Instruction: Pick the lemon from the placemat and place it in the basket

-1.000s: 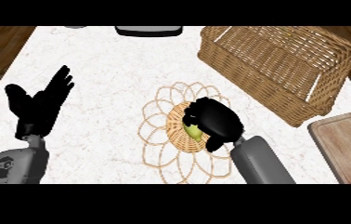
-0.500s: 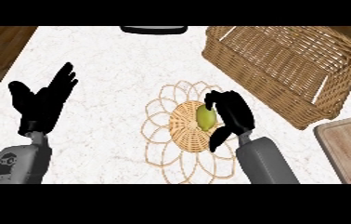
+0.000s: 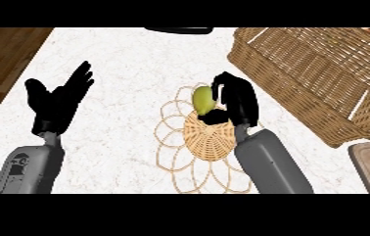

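While the left hand point(image 3: 59, 103) rests spread at the view's left, the right hand point(image 3: 235, 103) curls round the lemon point(image 3: 203, 100) above the placemat point(image 3: 209, 139), its long axis running near-to-far. Beyond, to the right, waits the basket point(image 3: 311, 78), nearer this hand. No writing is legible.

Single head view, looking steeply down at the counter point(image 3: 123, 59), forearms entering from the lower edge
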Controlling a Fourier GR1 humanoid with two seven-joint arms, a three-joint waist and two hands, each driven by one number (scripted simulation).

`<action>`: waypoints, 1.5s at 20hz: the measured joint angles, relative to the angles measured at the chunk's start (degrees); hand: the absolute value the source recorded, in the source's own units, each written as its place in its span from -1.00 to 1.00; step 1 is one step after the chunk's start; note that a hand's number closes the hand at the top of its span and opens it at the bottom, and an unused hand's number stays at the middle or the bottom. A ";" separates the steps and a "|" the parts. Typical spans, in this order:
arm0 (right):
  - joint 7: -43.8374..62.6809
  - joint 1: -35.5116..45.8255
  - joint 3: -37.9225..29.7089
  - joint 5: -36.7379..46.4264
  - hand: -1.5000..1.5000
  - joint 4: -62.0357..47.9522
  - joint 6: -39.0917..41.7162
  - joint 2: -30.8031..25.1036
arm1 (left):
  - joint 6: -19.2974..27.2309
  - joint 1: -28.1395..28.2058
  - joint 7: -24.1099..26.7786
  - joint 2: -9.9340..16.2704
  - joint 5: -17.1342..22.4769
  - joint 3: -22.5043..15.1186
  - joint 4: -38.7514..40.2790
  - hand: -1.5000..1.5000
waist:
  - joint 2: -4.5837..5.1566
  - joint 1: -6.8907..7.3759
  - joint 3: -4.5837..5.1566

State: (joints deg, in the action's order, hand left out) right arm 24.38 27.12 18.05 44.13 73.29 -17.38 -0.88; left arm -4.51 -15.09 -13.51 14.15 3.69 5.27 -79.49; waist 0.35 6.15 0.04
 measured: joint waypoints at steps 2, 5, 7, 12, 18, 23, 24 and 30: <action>5.80 4.16 2.10 0.16 1.00 0.78 -4.78 0.34 | 0.11 -0.46 -0.05 -0.16 -0.23 -0.17 0.62 0.00 | -0.08 0.36 0.05; 15.66 10.60 5.15 2.24 1.00 0.60 -11.05 0.62 | 0.58 -1.31 -0.07 -0.39 -0.72 -0.34 1.29 0.00 | -0.24 0.26 0.15; 22.52 15.97 6.30 4.17 1.00 -0.47 -13.26 0.70 | 0.76 -1.77 -0.41 -0.44 -0.78 -0.32 1.48 0.00 | -0.37 0.15 0.20; 35.48 29.30 8.25 9.26 1.00 -5.77 -13.49 0.63 | 1.09 -1.70 -0.16 -0.38 -1.21 -0.22 1.88 0.00 | -0.47 -0.44 0.26; 40.70 43.66 6.01 12.23 1.00 -15.52 -11.56 0.48 | 0.98 -1.69 -0.12 -0.03 -1.13 0.26 2.30 0.00 | -0.17 -1.25 0.22; 41.51 51.96 2.02 14.72 1.00 -24.07 -12.20 0.46 | 0.93 -0.89 0.96 0.50 -0.87 1.27 2.51 0.00 | 0.03 -2.19 0.17; 41.34 53.03 0.84 15.32 1.00 -25.76 -12.46 0.46 | 1.17 -0.63 0.70 0.43 -0.95 1.24 2.01 0.00 | 0.01 -2.41 0.15; 41.59 58.65 -4.35 19.86 1.00 -36.12 -12.55 -0.21 | 1.65 -0.12 0.42 0.49 -0.92 1.74 1.30 0.00 | 0.09 -3.48 0.12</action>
State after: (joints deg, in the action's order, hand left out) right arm 65.97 85.78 13.70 63.99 37.17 -29.93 -1.10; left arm -2.87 -15.20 -13.09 14.64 2.77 7.01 -78.19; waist 0.44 2.67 0.16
